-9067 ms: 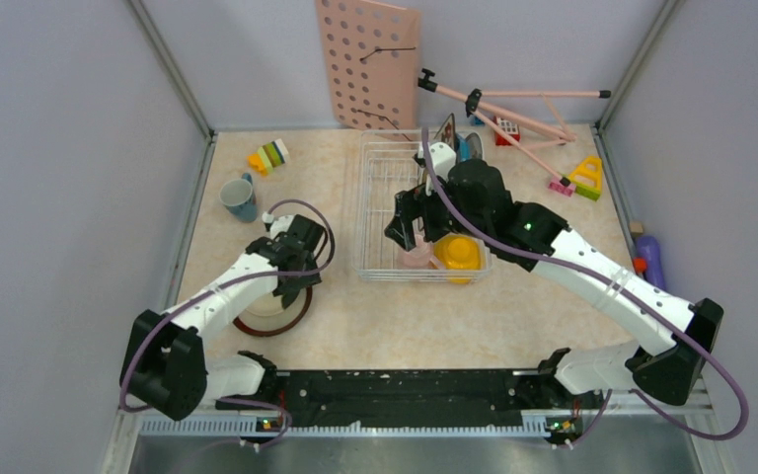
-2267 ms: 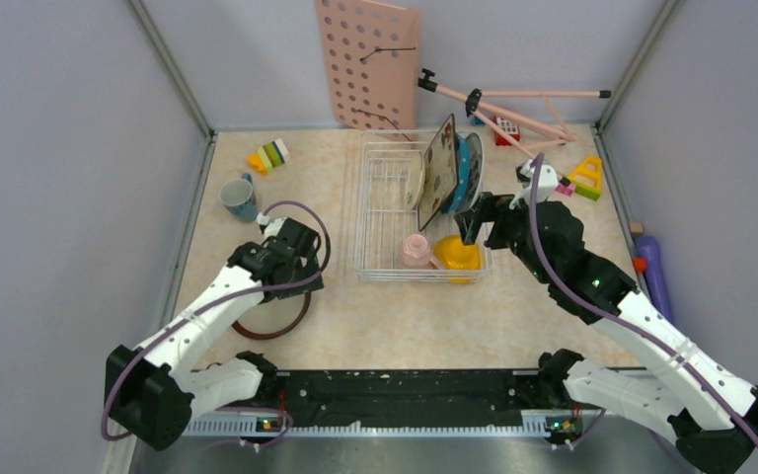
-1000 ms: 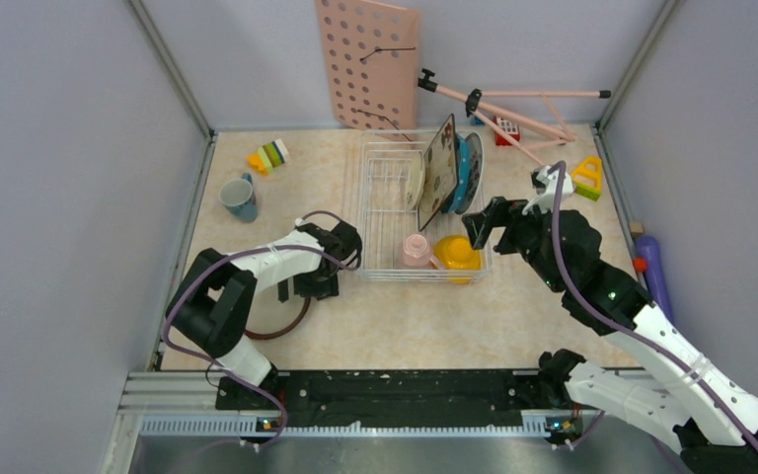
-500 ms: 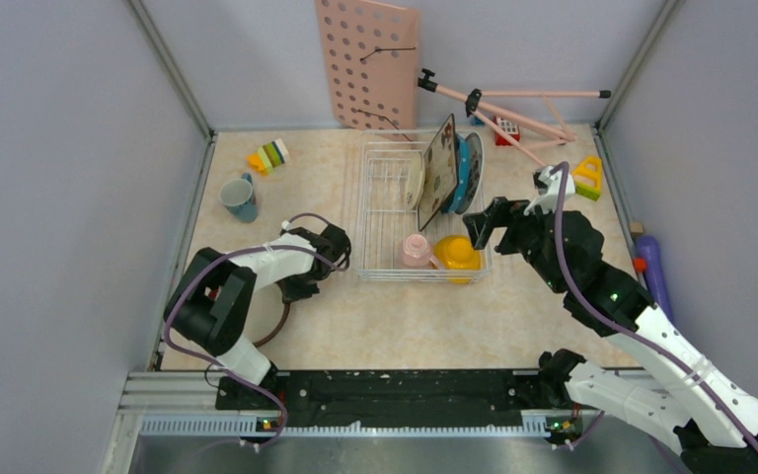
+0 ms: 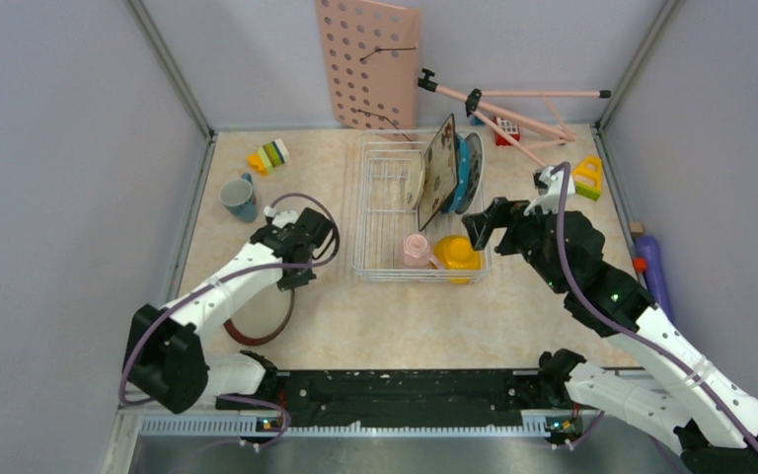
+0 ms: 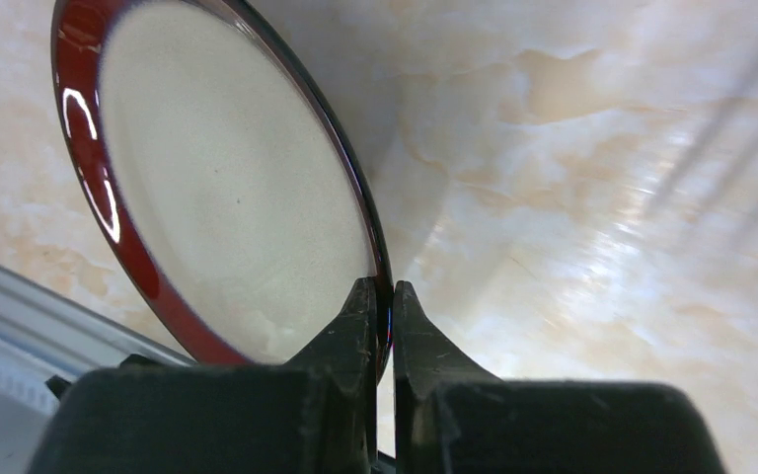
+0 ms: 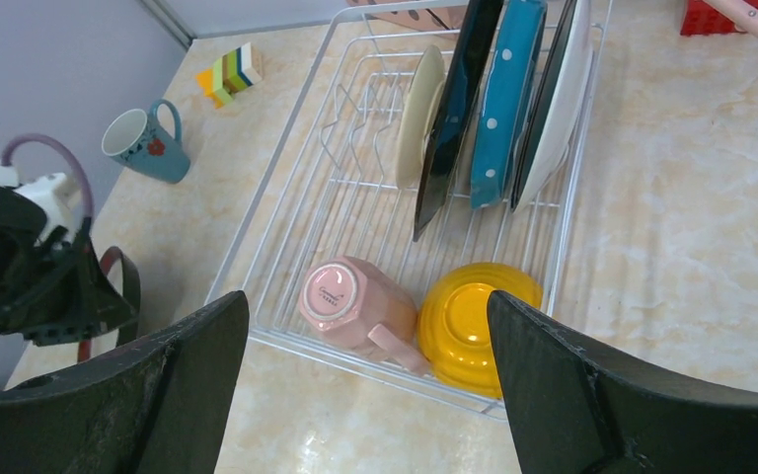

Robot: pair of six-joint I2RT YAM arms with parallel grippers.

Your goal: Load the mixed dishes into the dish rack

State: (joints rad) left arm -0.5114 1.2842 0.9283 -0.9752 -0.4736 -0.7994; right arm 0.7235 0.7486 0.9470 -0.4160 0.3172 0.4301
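Note:
My left gripper (image 6: 383, 296) (image 5: 291, 275) is shut on the rim of the brown-rimmed cream plate (image 6: 227, 188) (image 5: 257, 338), left of the dish rack; the plate looks tilted up at the gripped edge. The white wire dish rack (image 5: 383, 197) (image 7: 286, 212) holds a pink mug (image 7: 355, 301) and a yellow bowl (image 7: 474, 321) lying at its near end. A cream plate (image 7: 419, 114), the square black-rimmed plate (image 7: 454, 109), the teal dotted plate (image 7: 503, 99) and a white plate (image 7: 563, 109) stand upright. The teal mug (image 5: 239, 197) stands on the table at far left. My right gripper (image 7: 370, 385) (image 5: 479, 227) hovers open by the rack's near right corner, holding nothing.
A pink pegboard (image 5: 370, 64) leans on the back wall, with a pink tripod (image 5: 513, 109) lying beside it. Toy blocks (image 5: 268, 156) sit at the back left and more (image 5: 585, 176) at the back right. A purple bottle (image 5: 649, 262) lies by the right wall.
My left gripper has shut on the plate's rim, and its arm has risen a little. The right arm has moved to the right.

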